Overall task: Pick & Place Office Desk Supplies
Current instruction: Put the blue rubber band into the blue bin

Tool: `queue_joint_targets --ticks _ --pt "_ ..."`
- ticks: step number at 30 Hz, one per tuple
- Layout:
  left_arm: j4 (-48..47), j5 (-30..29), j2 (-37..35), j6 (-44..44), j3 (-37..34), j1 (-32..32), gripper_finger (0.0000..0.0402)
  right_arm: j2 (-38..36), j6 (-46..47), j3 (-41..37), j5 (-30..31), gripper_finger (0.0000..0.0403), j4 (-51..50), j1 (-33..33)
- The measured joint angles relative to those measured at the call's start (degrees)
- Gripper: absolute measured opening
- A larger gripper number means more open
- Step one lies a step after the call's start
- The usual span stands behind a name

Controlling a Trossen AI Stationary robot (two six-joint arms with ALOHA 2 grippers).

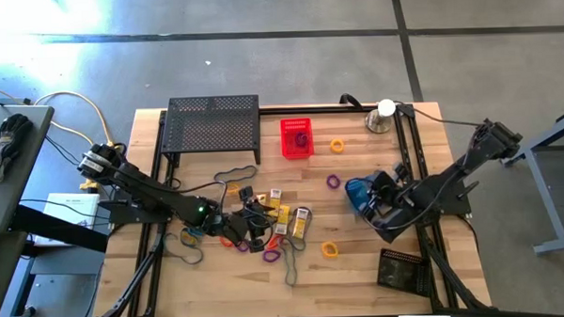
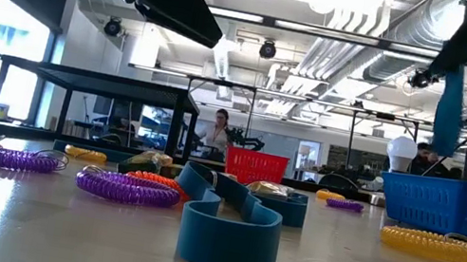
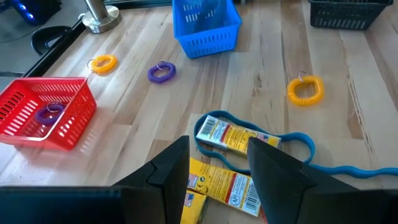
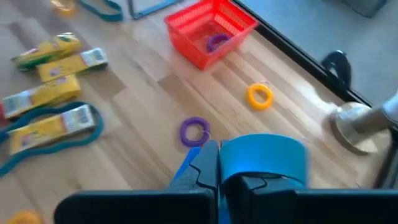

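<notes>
Yellow-and-white boxes point(image 3: 231, 135) lie in a pile with coiled loops and a flat blue band point(image 3: 297, 144) at the table's middle. My left gripper point(image 3: 217, 171) hangs open just above those boxes point(image 1: 282, 218), touching none. My right gripper point(image 4: 219, 163) is shut on a wide blue band point(image 4: 264, 155) and is raised above the blue basket point(image 1: 360, 195), right of centre. Single loops lie loose: yellow point(image 1: 337, 145), purple point(image 1: 333, 182), yellow point(image 1: 330, 250). My right gripper pinches the wide blue band between its two shut fingers; blue shows on both sides of them point(image 4: 186, 167). The gripper slants down from the table's right side. The band point(image 2: 451, 107) hangs below the fingers, lifted clear above the blue basket point(image 2: 452, 203).
A red basket point(image 1: 296, 137) with a purple loop inside stands behind the pile. A black mesh shelf point(image 1: 213, 123) is at the far left, a silver dome with a white ball point(image 1: 382, 115) at the far right, a black basket point(image 1: 401, 269) at the near right.
</notes>
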Motion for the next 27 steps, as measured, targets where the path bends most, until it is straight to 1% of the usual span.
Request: queue_joint_targets --ticks 3,8,14,18,23,27 --pt "0.0 0.0 0.0 0.0 0.0 0.0 0.0158 1.1 1.7 0.0 -0.4 0.0003 -0.2 -1.1" --pt "0.0 0.0 0.0 0.1 0.0 0.0 0.0158 3.9 5.7 0.0 -4.4 0.0003 -0.3 -4.4" --pt "-1.4 0.0 0.0 -0.4 0.0 0.0 0.0158 9.5 6.4 0.0 -11.5 0.0003 -0.3 -9.3" --pt "-2.8 0.0 0.0 -1.3 0.0 0.0 0.0158 12.9 4.8 0.0 -15.2 0.0003 -0.6 -12.0" --pt "-3.9 0.0 0.0 -1.6 0.0 0.0 0.0158 14.7 4.7 -0.3 -21.4 0.0003 -2.5 -14.2" --pt "-4.1 0.0 0.0 -1.6 0.0 0.0 0.0158 14.7 5.9 -2.8 -25.1 0.0003 -2.6 -14.5"
